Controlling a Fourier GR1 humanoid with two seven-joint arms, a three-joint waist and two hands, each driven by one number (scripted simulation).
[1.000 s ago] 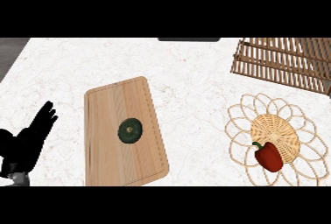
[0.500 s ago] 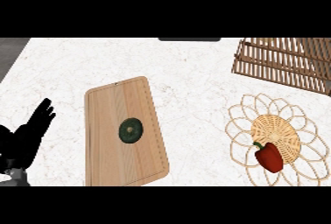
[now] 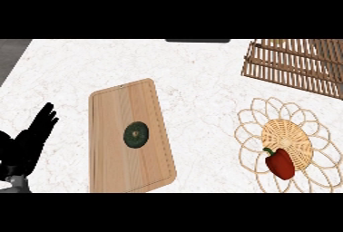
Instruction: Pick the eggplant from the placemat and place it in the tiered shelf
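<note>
At the near left edge of the counter (image 3: 194, 72), the left hand (image 3: 26, 147) is seen resting, fingers straight and spread upward, nothing held; the right hand is not in view. Just beyond it a wooden board (image 3: 110, 136) is laid lengthwise, and a dark green, round vegetable (image 3: 136, 134) is set near its middle, well apart from the hand. To the right, a woven mat (image 3: 258, 122) with a looped rim is shown carrying a red pepper (image 3: 281, 163) at its near side. No plain eggplant is seen on the mat: the red vegetable there is judged the likelier match, though this cannot be told for certain. At the far right corner the slatted wooden shelf (image 3: 298, 63) is partly cut off by the frame, its tiers not made out. The reach is judged not yet begun. The step would be best served if the target were settled first, then approached from straight above, with fingers closed round its widest part. It should be lifted clear of board or mat before being carried. The shelf should be entered from its open side, so that the slats are not struck.
</note>
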